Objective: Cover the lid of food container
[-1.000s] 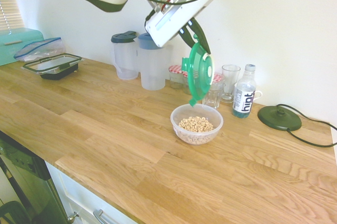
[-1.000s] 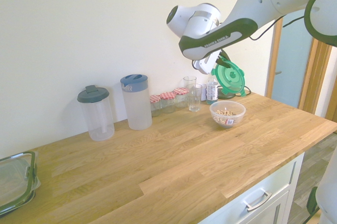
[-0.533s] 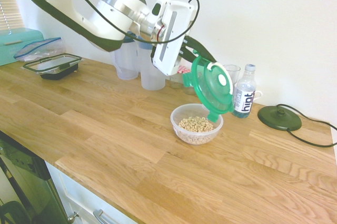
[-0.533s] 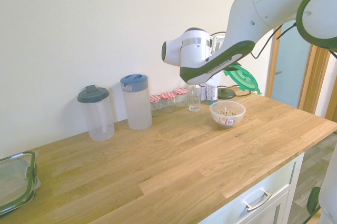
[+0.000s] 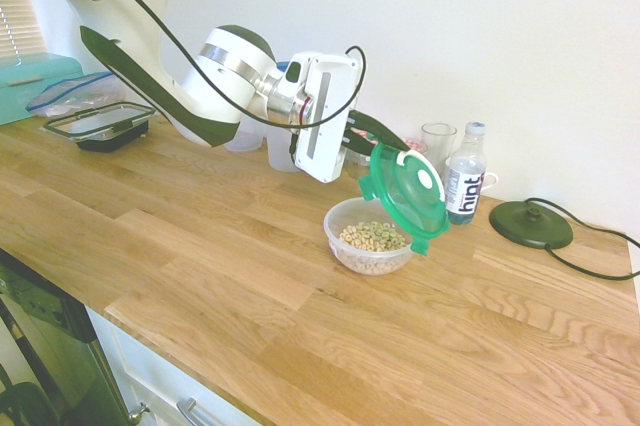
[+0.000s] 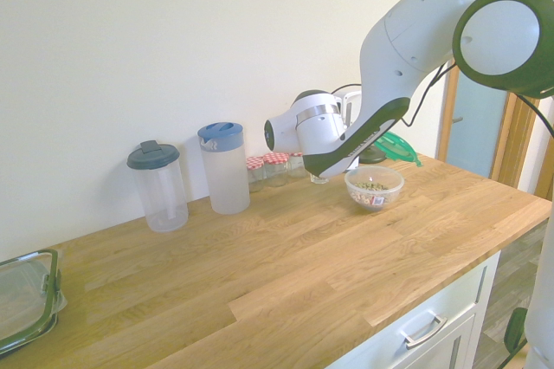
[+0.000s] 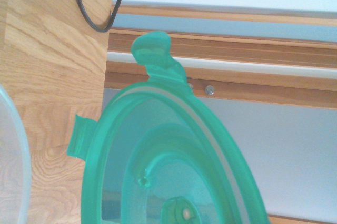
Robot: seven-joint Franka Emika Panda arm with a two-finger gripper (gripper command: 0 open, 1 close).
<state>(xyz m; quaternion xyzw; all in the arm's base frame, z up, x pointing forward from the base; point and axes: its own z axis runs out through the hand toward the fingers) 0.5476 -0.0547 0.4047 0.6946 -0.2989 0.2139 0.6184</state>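
The green translucent lid (image 5: 408,194) hangs tilted, its lower edge just above the far right rim of the food container (image 5: 371,237). That container is a round clear bowl of beige cereal rings on the wooden counter. My gripper (image 5: 383,146) is shut on the lid's upper edge, reaching in from the left. From the other side, the lid (image 6: 396,145) shows behind and just above the bowl (image 6: 374,187), with the fingers hidden by the arm. Close up in the wrist view, the lid (image 7: 168,171) fills the lower middle of the picture, and the bowl's rim (image 7: 13,145) is at the edge.
Behind the bowl stand a drinking glass (image 5: 436,150), a water bottle (image 5: 463,182) and a black round base (image 5: 530,224) with its cord. Two tall jugs (image 6: 223,168) and small red-checked jars (image 6: 275,165) line the wall. A rectangular black-rimmed container (image 5: 101,125) sits far left.
The arm has come down and swung the lid from hanging upright above the bowl to a lower, tilted pose at the bowl's far right rim. The grip has stayed shut.
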